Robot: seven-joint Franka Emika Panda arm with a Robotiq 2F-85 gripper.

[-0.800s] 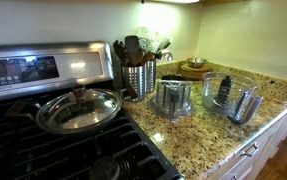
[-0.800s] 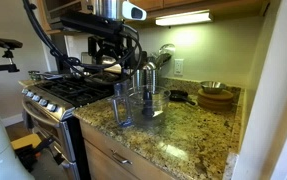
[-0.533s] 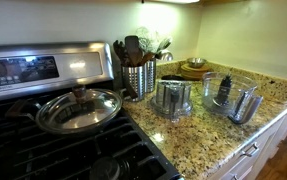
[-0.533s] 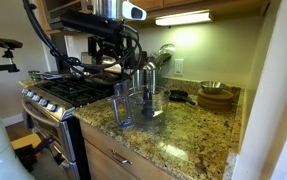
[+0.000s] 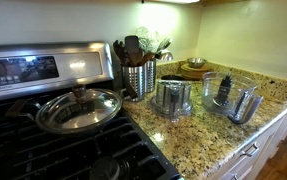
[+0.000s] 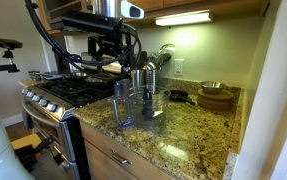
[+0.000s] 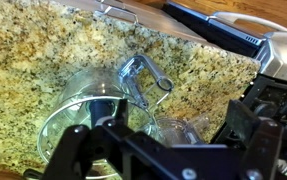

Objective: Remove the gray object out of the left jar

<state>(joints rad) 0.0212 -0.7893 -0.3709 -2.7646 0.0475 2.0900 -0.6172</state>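
The right jar, a wide clear bowl (image 5: pixel 215 82), stands on the granite counter. The slim dark gray object (image 5: pixel 224 90) stands upright inside it. In an exterior view the bowl (image 6: pixel 153 102) sits below and to the right of my gripper (image 6: pixel 120 58), which hangs high above the counter's stove end. In the wrist view my gripper (image 7: pixel 163 140) is open and empty. The bowl's rim (image 7: pixel 58 105) lies under its left finger. A gray metallic piece (image 7: pixel 143 75) shows at the bowl's far edge; I cannot tell if it is the gray object.
A narrower clear jar with gray innards (image 5: pixel 173 98) stands left of the bowl and the bowl's clear handle is to its right. A steel utensil holder (image 5: pixel 138 76), a glass pan lid (image 5: pixel 78 108) on the stove and wooden bowls (image 5: pixel 194 68) are nearby.
Almost nothing differs; the arm has shifted only very slightly and the containers have not moved.
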